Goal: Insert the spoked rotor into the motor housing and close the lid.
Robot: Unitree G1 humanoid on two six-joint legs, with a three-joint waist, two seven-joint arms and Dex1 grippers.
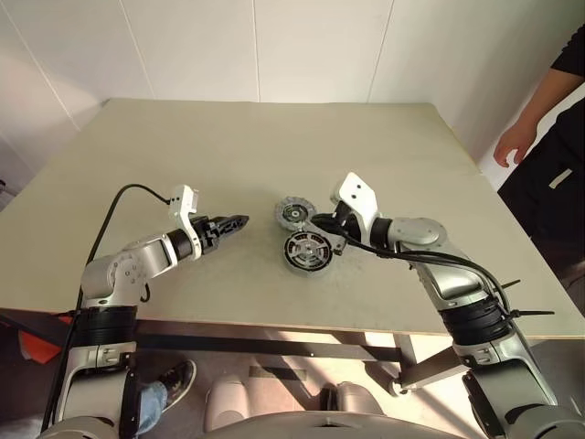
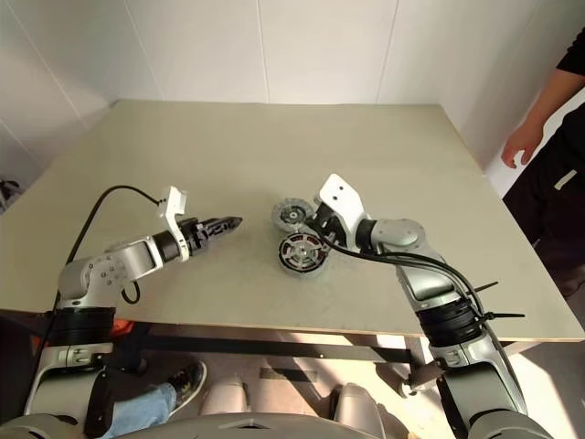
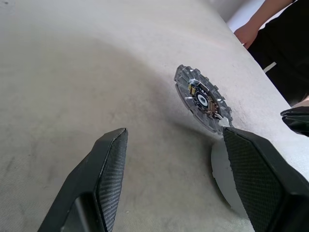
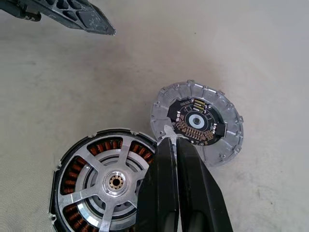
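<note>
The lid (image 4: 197, 122), a flat grey ribbed disc with a dark circuit-board centre, is raised off the table (image 1: 274, 146) near the middle of the left eye view, slightly up and left of the motor housing (image 1: 308, 251). The two discs sit edge to edge, touching or nearly so. In the right wrist view the spoked rotor (image 4: 112, 181) already sits inside the housing, silver spokes over copper windings.

The right gripper (image 4: 172, 139) is the nearer one: its black fingers are pressed together and their tips rest at the lid's near rim, just where lid and housing meet. Whether they pinch the thin rim or merely touch it is hard to make out. Being round and flat, the lid has no long axis; it lies beyond the fingertips, and would need to travel back over the housing.

The left gripper (image 1: 239, 221) hovers at centre left, fingers spread wide and empty, pointing towards the discs and well apart from them.

The housing's lower edge is cut off in the right wrist view. A person's hand (image 1: 514, 143) shows at the right edge.
</note>
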